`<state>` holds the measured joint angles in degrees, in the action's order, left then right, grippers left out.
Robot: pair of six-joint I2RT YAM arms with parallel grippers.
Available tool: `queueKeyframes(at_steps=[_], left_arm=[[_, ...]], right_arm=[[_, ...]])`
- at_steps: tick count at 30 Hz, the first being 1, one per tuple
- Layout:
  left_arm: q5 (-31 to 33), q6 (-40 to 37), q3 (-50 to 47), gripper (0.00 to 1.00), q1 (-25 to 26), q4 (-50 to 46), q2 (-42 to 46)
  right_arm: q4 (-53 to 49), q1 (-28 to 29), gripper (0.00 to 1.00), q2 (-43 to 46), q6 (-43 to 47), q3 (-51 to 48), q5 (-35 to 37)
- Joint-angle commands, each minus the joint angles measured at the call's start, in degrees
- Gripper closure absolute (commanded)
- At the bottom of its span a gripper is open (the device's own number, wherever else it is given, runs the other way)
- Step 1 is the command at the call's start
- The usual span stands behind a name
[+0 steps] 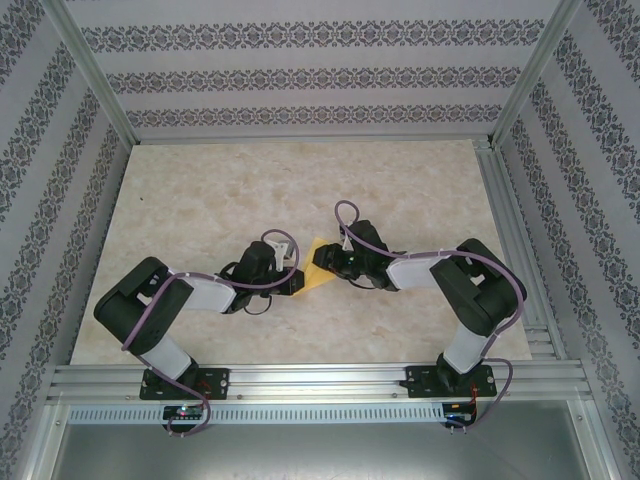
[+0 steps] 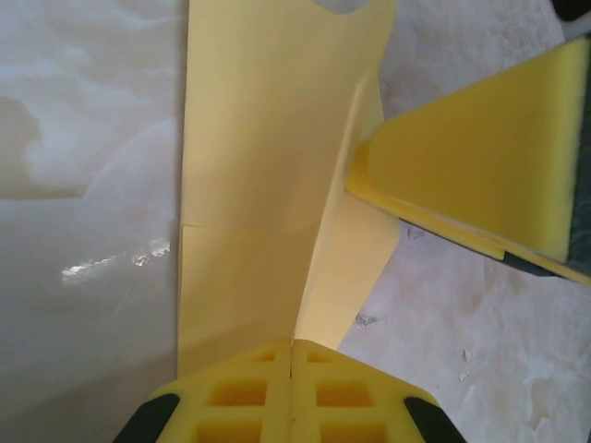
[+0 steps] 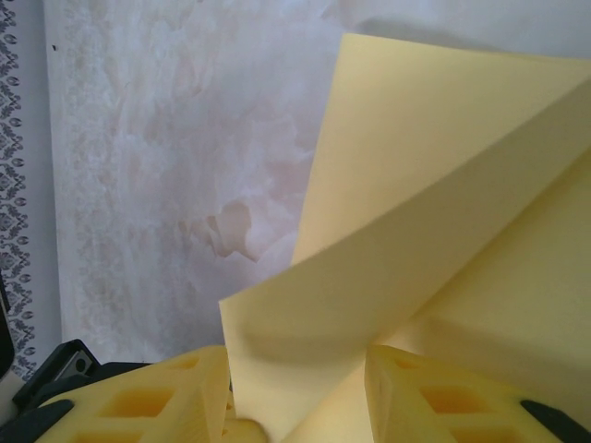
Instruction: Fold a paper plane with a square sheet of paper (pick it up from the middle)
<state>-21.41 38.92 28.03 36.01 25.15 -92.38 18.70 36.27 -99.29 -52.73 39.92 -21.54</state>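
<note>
paper (image 1: 320, 279) between left claw (image 1: 291, 282), right claw (image 1: 328, 258) overhead; left wrist shows creases

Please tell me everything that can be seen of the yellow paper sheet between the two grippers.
The thin, plain yellow-orange paper sheet is unprinted and partly folded. Straight creases cross it, and one flap stands up while the rest seems to lie flat on the marbled table, near its middle. The left gripper is shut on the sheet's near edge, at a crease. The right gripper has its jaws apart, with the raised flap passing between its yellow fingers. One pad touches the flap.
</note>
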Motion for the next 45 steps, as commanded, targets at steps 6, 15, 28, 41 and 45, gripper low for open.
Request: queueKeyframes(at_steps=[6,15,28,41,45], left_arm=[[-2.00,4.23,-0.98,1.00,-2.23,3.19,-0.08],[-3.31,4.25,-0.78,1.00,-2.34,3.34,-0.38],[-0.18,-1.25,-0.09,0.74,-2.34,0.45,3.35],[0.02,-8.81,0.44,0.68,-2.34,-2.08,2.81],[-0.31,-8.90,0.87,0.70,-2.34,-2.57,1.52]], right_arm=[[-0.77,0.61,0.57,-1.06,0.95,1.19,1.88],[-10.56,1.69,0.52,-3.44,0.30,4.93,7.16],[-16.75,2.42,0.53,-4.95,-2.06,6.41,10.99],[-20.82,2.53,0.52,-6.79,-6.11,8.32,11.22],[-22.01,2.63,0.52,-6.97,-6.27,8.73,11.34]])
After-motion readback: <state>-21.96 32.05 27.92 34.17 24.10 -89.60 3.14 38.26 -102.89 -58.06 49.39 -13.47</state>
